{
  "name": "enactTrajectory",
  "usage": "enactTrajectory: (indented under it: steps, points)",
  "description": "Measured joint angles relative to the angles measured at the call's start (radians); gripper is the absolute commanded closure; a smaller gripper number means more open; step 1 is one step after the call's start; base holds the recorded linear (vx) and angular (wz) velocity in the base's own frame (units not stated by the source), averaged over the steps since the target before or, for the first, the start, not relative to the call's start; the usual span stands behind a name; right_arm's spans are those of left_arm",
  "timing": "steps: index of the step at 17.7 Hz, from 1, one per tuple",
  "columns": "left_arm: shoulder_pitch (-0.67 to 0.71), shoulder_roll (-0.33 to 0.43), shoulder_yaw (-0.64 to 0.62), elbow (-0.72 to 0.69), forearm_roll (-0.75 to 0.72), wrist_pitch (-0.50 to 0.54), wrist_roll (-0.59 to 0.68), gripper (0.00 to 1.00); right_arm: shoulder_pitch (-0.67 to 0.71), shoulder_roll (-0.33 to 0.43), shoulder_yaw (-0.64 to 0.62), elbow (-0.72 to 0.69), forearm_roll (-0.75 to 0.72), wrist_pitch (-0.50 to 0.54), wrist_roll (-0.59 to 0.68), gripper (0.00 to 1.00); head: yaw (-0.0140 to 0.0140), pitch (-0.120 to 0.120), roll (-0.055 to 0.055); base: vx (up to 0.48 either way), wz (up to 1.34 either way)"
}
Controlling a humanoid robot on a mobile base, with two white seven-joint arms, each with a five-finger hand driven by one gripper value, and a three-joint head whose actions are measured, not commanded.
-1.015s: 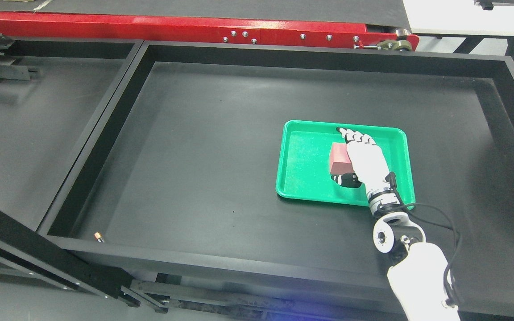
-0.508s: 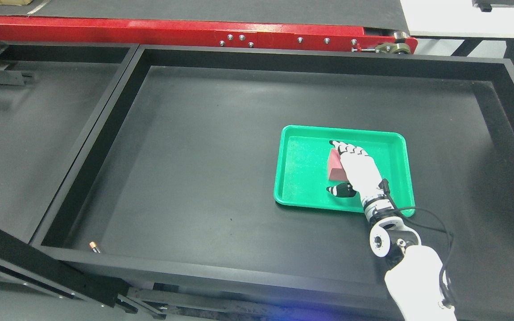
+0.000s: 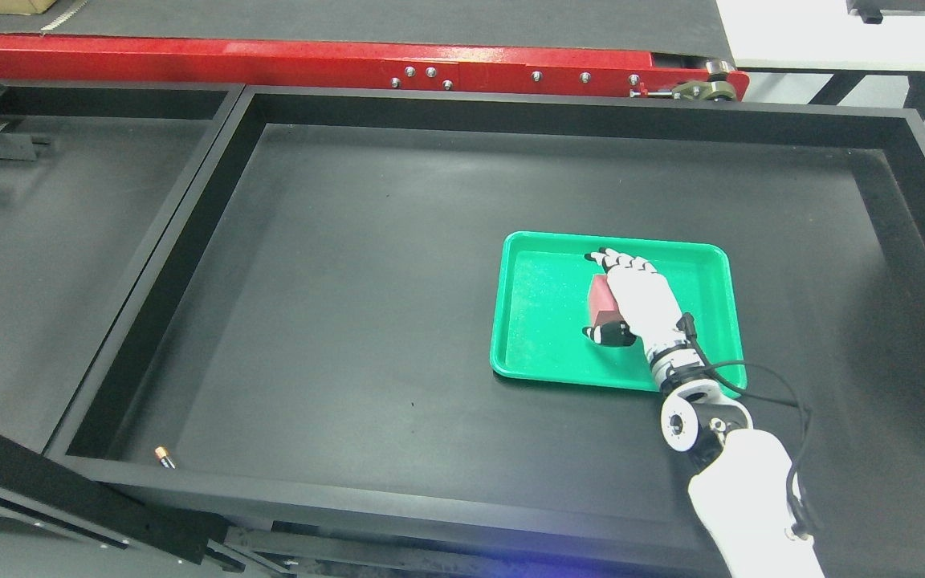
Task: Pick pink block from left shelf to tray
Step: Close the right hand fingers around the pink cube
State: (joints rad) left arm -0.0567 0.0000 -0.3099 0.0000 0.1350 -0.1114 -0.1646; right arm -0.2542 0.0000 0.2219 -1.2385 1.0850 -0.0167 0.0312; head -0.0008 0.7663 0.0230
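Covering the pink block point(image 3: 599, 299) inside the green tray point(image 3: 539, 353), right of frame centre, the right hand point(image 3: 641, 301) grips it, fingers lying along its long side.

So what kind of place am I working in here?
Likely a factory or lab test cell: a red-framed conveyor belt runs behind big black shelf bins, one holding a green tray.
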Motion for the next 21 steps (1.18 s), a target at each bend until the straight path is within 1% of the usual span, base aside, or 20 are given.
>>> enactTrajectory:
  steps: [21]
  points:
    - [0.0,0.0,0.0,0.0,0.0,0.003,0.0,0.0,-0.005,0.0,0.008,0.049,-0.002,0.004,-0.001,0.12,0.0,0.0,0.0,0.0,0.0]
